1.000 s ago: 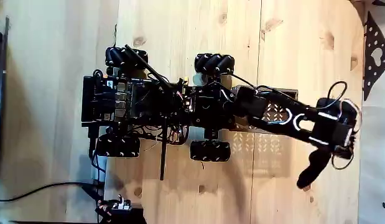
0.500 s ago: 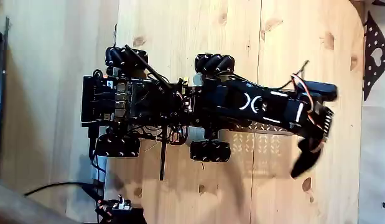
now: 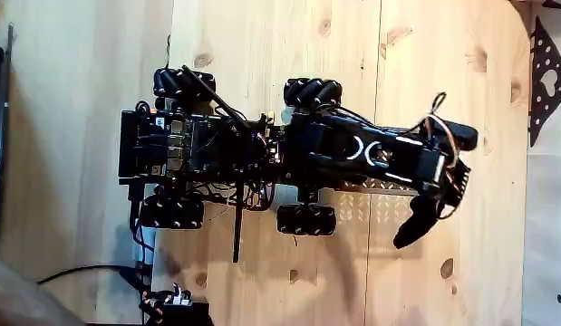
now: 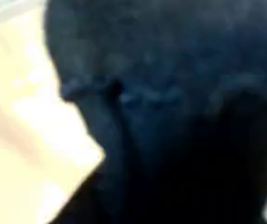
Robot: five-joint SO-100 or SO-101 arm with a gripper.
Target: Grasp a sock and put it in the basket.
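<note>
In the fixed view my black arm reaches right from the wheeled base, and my gripper (image 3: 440, 201) is shut on the black sock (image 3: 412, 225). The sock hangs limp and slants down to the left over the wood. The basket (image 3: 357, 208), a shallow perforated tray, lies under the arm in front of the base; the arm covers most of it. The sock's lower end hangs over the wood beside the basket's right end. In the wrist view blurred black sock fabric (image 4: 161, 103) sits right against the lens, with pale wood at the left.
The base has mecanum wheels (image 3: 311, 91) (image 3: 305, 219) on either side. A black dotted sheet with a heart cutout (image 3: 545, 81) lies at the right edge. A cable (image 3: 72, 272) and a small board (image 3: 176, 303) sit at the lower left.
The arm has drawn back to the left from the table's right end, carrying the sock with it. The sock now hangs over the wood beside the basket's right end.
</note>
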